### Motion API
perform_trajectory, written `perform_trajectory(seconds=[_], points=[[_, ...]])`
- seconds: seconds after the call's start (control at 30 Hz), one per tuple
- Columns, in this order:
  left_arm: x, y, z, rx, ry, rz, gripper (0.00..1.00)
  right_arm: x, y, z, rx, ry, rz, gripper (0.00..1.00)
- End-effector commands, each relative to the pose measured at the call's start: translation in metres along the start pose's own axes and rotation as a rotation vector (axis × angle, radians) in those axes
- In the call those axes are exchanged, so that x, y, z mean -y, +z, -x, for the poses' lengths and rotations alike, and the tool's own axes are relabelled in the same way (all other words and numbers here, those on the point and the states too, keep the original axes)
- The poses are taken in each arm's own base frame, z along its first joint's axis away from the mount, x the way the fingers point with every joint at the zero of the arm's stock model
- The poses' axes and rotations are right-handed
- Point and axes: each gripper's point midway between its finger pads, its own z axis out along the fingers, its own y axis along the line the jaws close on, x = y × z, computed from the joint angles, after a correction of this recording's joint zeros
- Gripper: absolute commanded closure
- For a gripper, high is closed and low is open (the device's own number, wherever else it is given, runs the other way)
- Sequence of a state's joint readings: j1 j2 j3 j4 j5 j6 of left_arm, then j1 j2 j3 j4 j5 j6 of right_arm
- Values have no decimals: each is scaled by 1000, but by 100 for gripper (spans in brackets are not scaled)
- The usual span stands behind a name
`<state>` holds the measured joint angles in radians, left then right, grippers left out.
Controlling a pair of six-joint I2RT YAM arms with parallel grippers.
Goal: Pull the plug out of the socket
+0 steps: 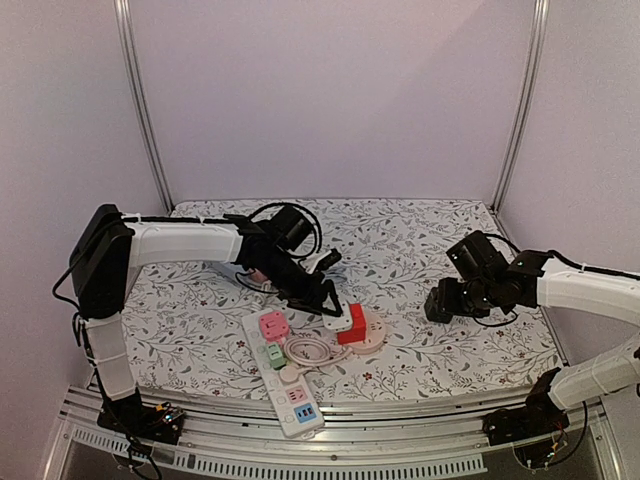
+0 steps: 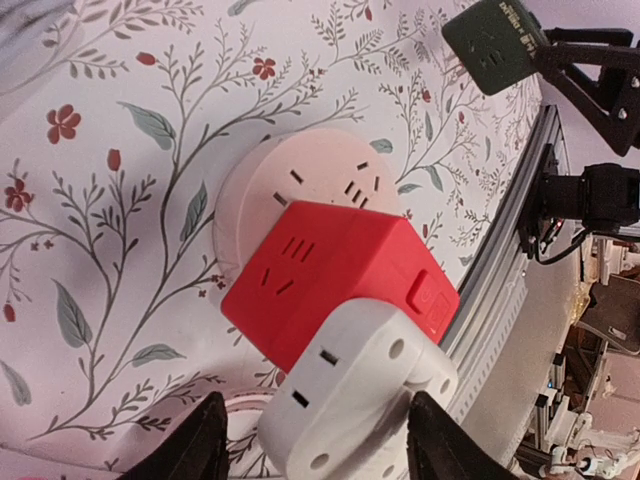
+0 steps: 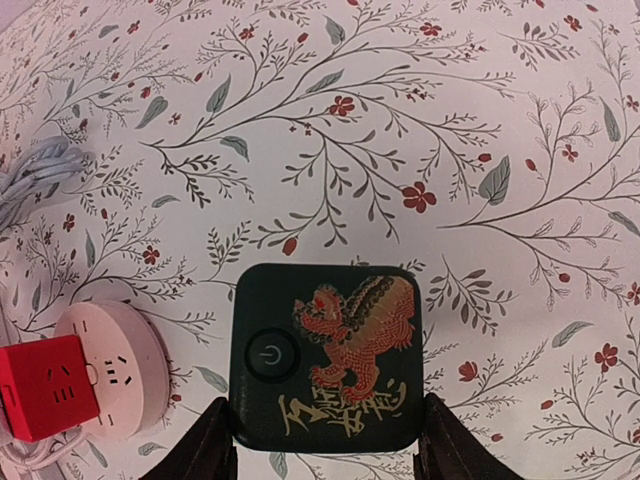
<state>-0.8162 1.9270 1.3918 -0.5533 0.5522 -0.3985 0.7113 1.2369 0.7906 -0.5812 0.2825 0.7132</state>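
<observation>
**At desk centre: white plug stacked on red cube and round socket, left jaws flanking it**

On the floral desk (image 1: 430,230), near its middle, the white plug (image 2: 350,390) sits against the red cube adapter (image 2: 330,275), which stands on the round pink socket (image 2: 290,185). The left gripper (image 2: 318,442) has its jaws spread to either side of the white plug. A gap shows at one finger, so the plug appears flanked rather than pinched, though the other contact is hidden. Well apart to the right, the right gripper (image 3: 330,440) pinches a dark cube adapter (image 3: 325,355) between its jaws.

Handling, as judged:
- **Material:** the white plug looks like rigid moulded plastic. It is probably light, and its smooth sides and rounded corners could slip under a weak grip.
- **Resistance:** the pins likely hold by friction. The round pink socket looks light enough to lift with the plug unless the pull runs straight along the pins.
- **Best hold:** the two flat opposite sides, close to the seam with the red cube adapter, and not the corners.

Count:
- one white plug
- one red cube adapter
- one round pink socket
- one dark cube adapter
- one white power strip (image 1: 285,375) carrying four coloured blocks (two pink, one green, one blue)
- two coiled cables (image 1: 310,350)
- two grippers
</observation>
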Motion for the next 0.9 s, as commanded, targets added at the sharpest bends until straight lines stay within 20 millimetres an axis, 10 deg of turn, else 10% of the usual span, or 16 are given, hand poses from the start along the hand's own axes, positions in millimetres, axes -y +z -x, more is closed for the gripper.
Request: perform_trajectory(seconds=[0.0, 0.2, 0.87], points=[[-15, 3, -13, -34, -2, 64, 32, 3, 7, -1, -8, -1, 3, 64], [-7, -6, -7, 1, 28, 51, 19, 6, 16, -4, -30, -6, -23, 54], [16, -24, 4, 83, 72, -34, 21, 22, 28, -8, -49, 9, -86, 20]])
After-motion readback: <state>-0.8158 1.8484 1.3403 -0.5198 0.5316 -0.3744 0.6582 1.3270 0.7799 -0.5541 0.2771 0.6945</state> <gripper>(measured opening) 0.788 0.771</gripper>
